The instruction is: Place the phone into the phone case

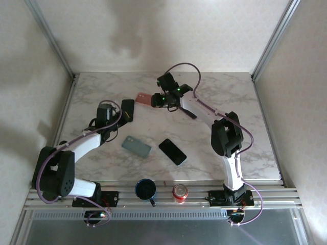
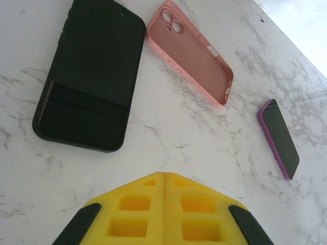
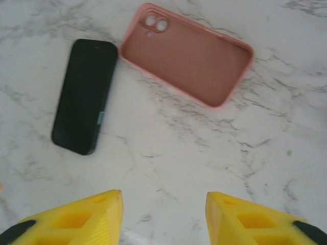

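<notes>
- Overhead, on the marble table (image 1: pixel 240 102), the pink case (image 1: pixel 144 98) is seen lying open side up, with the phone (image 1: pixel 127 110) just beside it at 8 o'clock.
- The left gripper (image 1: pixel 106 109) is found at 9 o'clock of the phone, and the right gripper (image 1: pixel 162 98) at 3 o'clock of the case.
- A second black phone (image 1: pixel 172 151) is seen at 6 o'clock of the case, well apart from it.
- From the left wrist, the yellow fingers (image 2: pixel 138 214) are seen pressed together with nothing held. The case is placed at 2 o'clock of the phone, and a purple phone (image 2: pixel 278 138) at 4 o'clock of the case.
- From the right wrist, the fingers (image 3: pixel 92 217) are seen parted over bare marble, nothing gripped. The phone is placed at 8 o'clock of the empty case; whether their corners touch cannot be told.
</notes>
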